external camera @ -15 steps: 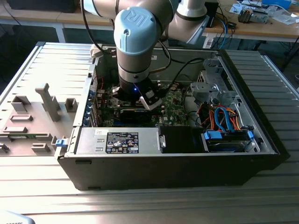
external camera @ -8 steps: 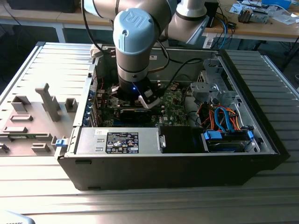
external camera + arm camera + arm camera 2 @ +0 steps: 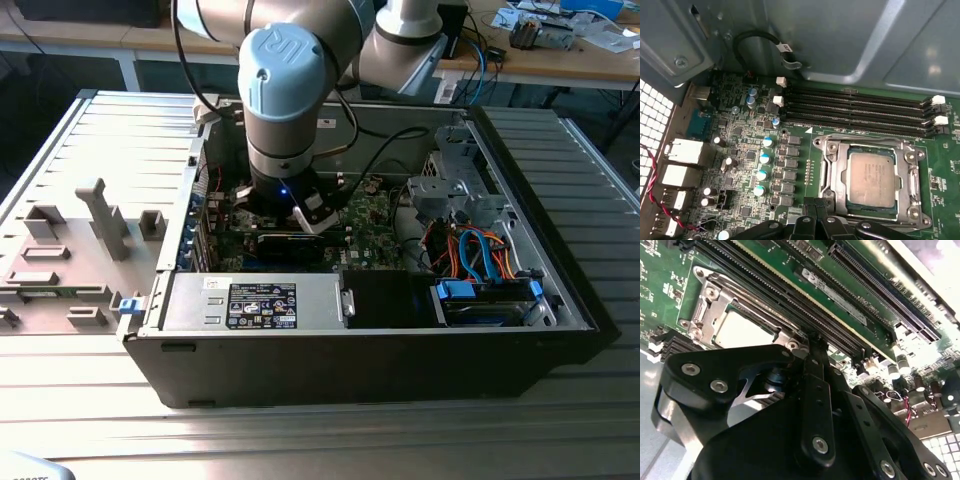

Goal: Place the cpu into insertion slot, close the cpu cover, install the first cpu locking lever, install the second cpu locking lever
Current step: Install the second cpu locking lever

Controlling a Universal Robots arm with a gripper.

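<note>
Already the cpu (image 3: 872,178) sat in the insertion slot (image 3: 832,150) on the green board (image 3: 740,150), its silvery-grey top showing through the window of the cpu cover (image 3: 914,175), which lay flat around it. In the second wrist view the same chip (image 3: 742,332) showed pale within its metal frame (image 3: 707,310), just beside the rows of memory slots (image 3: 790,292). The end effector (image 3: 815,206) hung at the near edge of the socket, its two black fingertips pressed together with nothing between them, close to the frame's rim but not clearly touching it. In the exterior view the end effector (image 3: 300,215) reached down inside the open computer case (image 3: 560,290).

The chip looked light, stiff and flat, with a smooth metal top that would likely be slippery; its underside and the socket contacts were probably fragile, so its bare side edges seemed the safest hold. The cover appeared thin and springy, best pushed at its rim.
</note>
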